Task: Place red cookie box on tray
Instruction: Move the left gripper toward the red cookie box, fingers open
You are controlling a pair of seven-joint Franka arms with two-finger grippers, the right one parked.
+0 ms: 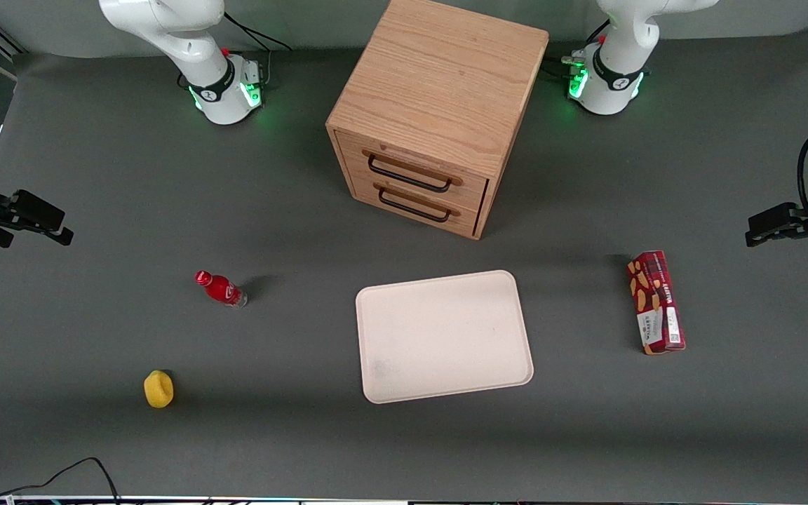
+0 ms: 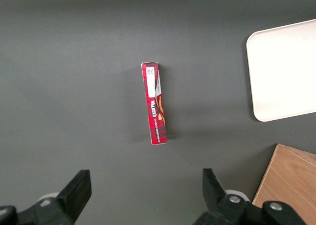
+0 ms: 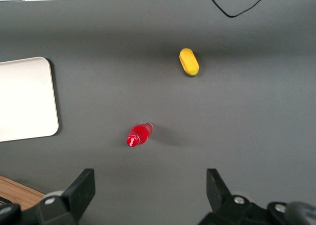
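Red cookie box (image 1: pixel 656 302) beside tray (image 1: pixel 444 337) (gripper (image 2: pixel 143 198) spread above)

The table carries one long dark-red plaid cookie box (image 1: pixel 656 303), one flat cream-white rectangular tray (image 1: pixel 444 337), one small red bottle (image 1: pixel 220 288), one yellow rounded object (image 1: pixel 158 389), one two-drawer wooden cabinet (image 1: pixel 432 112), with one open black two-finger gripper (image 2: pixel 145 195) above the box.

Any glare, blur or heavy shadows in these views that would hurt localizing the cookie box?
Front view: even light, red cookie box sharp, soft shadow only; tray bright but not blown out. Left wrist view: box crisp, faint shadow beside it; tray nearly washed out; open gripper high above the table, clear of the box.
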